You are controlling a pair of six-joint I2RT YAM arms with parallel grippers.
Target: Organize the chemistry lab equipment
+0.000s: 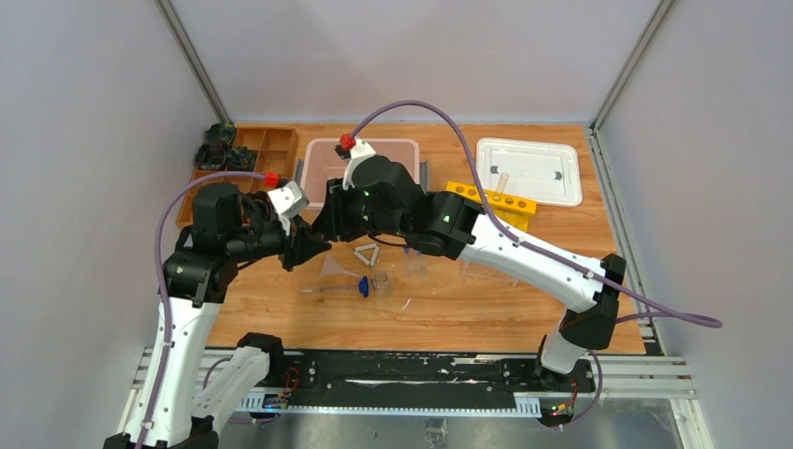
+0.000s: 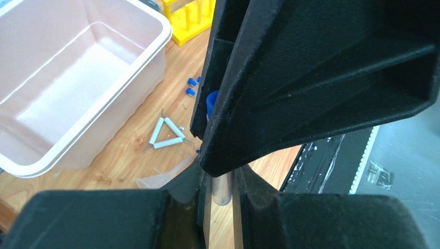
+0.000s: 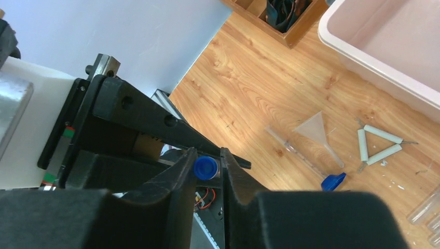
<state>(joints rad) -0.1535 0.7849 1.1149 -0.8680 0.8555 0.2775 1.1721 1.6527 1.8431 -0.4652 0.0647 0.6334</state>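
Up in the air over the wooden table, a bit left of the middle: one small clear vial with a blue cap, caught between both grippers. Left gripper closed tight on the clear glass end, a finger on each side. Right gripper closed on the blue cap end. Nose to nose, with the vial as a little bridge between.

Long way of the vial: straight from one gripper to the other, cap toward the right arm, glass bottom toward the left arm. Both arms just as near, each with its own end.

Most likely a hand-over or a twist of the cap; hard to tell which. For a twist: turn around that same long line, no bend to the side. For a hand-over: let go with one side only, never both, or down onto the wood and maybe broken.

Down on the table, well apart from the held vial: pale triangle of white sticks, clear plastic funnel, long thin clear glass tube just beside the funnel, tiny clear beaker. Farther back, on the right arm's side: yellow rack with holes, maybe the vial's home.
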